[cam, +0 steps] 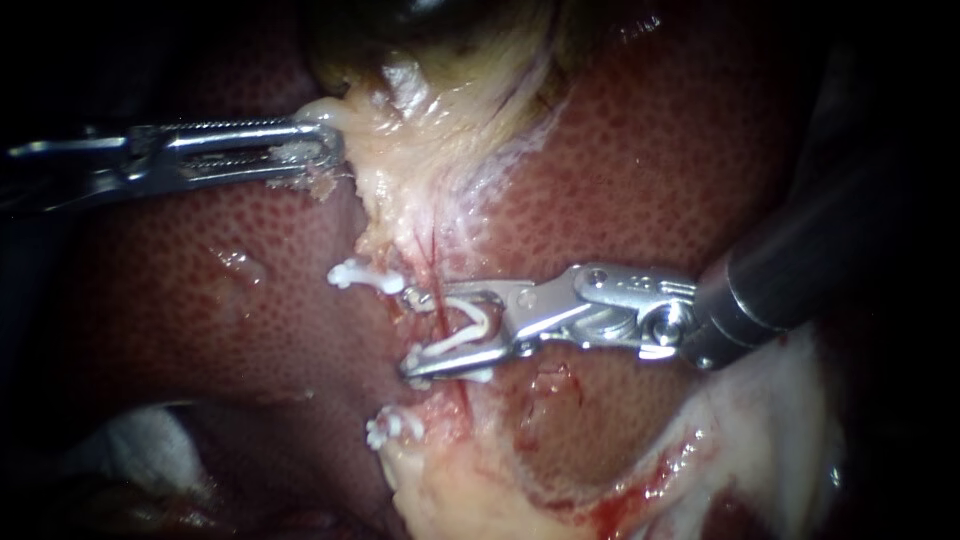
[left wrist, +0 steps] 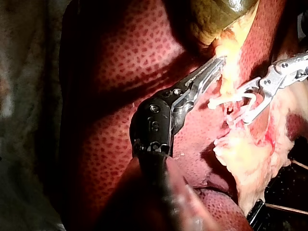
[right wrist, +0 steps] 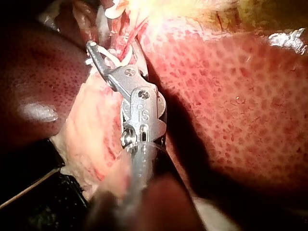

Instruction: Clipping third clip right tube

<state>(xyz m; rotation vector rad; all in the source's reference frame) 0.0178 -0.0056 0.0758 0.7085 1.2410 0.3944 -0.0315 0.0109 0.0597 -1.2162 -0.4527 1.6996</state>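
The speckled red-brown liver fills the field, with the dark greenish gallbladder at the endoscope view's top and a strip of pale yellow tissue below it. The left instrument pinches that tissue between its serrated jaws. The right instrument holds an open white plastic clip in its spread jaws, mouth pointing left. The clip straddles the thin red tube, which runs top to bottom. Two closed white clips sit above and below it.

The top edge cuts off the gallbladder.
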